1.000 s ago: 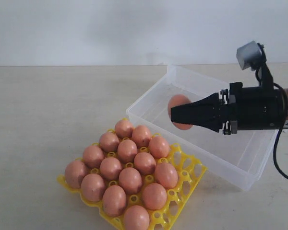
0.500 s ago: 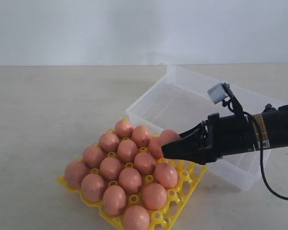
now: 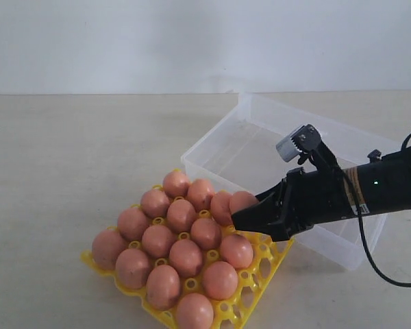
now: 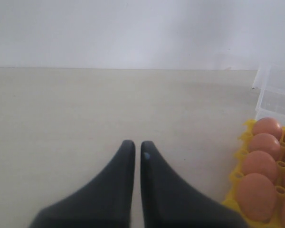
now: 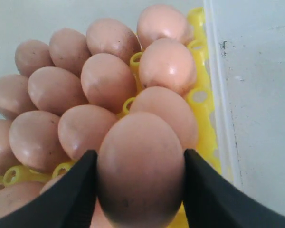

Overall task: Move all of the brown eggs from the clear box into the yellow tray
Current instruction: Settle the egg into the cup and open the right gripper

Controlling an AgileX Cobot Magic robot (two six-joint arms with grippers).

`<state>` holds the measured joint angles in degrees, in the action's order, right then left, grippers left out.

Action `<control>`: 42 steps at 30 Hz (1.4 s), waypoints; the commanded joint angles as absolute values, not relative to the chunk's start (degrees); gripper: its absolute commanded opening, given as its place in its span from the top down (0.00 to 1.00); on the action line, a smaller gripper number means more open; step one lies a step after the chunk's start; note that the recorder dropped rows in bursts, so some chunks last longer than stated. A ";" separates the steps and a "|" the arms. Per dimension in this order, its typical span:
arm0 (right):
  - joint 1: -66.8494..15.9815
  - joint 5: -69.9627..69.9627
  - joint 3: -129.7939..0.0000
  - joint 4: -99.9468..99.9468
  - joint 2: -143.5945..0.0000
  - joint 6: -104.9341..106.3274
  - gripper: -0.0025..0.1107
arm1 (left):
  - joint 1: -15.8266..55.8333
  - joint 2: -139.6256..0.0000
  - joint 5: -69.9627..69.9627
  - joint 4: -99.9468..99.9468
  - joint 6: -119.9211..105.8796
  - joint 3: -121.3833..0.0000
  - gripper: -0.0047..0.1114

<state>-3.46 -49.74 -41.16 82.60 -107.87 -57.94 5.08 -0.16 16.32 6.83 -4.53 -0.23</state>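
Widest of all, the pale table [image 4: 61,109], bare on the left side. At the back right, the clear box [image 3: 335,247], low-walled, with no egg visible inside. In front of it and close against its near wall, the yellow tray [image 3: 270,250], most cups filled with brown eggs [image 3: 181,214]; only the row of cups along the right-hand edge seemingly free.

Stretched in from the right, the right gripper [image 5: 138,159], clamped on one egg [image 3: 243,201], one finger on each narrow flank. Raised over the bare table, the left gripper [image 4: 134,147], jaws pressed nearly together with only a thin slit, gripping nothing, well apart from the held egg; right arm clearly the nearer.

Smallest and most important, the held egg: just over the far end of that free row, right beside a seated neighbour, perhaps touching it; cannot tell. Long axis lying along the fingers, so slanted forward and down, not upright.

Judged: placing step almost finished, whole task close to its end. Next, probably a short descent into the cup directly below, then a release; hardly any sideways travel needed. Risk: bumping the neighbour or landing on a peg.
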 commanded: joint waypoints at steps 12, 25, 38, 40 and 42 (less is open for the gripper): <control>-3.46 -46.08 -41.29 85.10 -107.80 -60.46 0.58 | 5.38 0.00 16.19 6.66 -4.52 0.00 0.92; -3.46 -48.48 -41.29 87.69 -107.80 -60.91 0.58 | 5.38 0.00 16.19 6.66 -4.52 0.00 0.92; -3.46 -48.20 -41.29 89.19 -107.80 -60.01 0.58 | 5.38 0.00 16.19 6.66 -4.52 0.00 0.92; -3.46 -48.20 -41.29 89.19 -107.80 -60.12 0.53 | 5.38 0.00 16.19 6.66 -4.52 0.00 0.92; -3.46 -48.45 -41.29 89.19 -107.80 -60.31 0.41 | 5.38 0.00 16.19 6.66 -4.52 0.00 0.92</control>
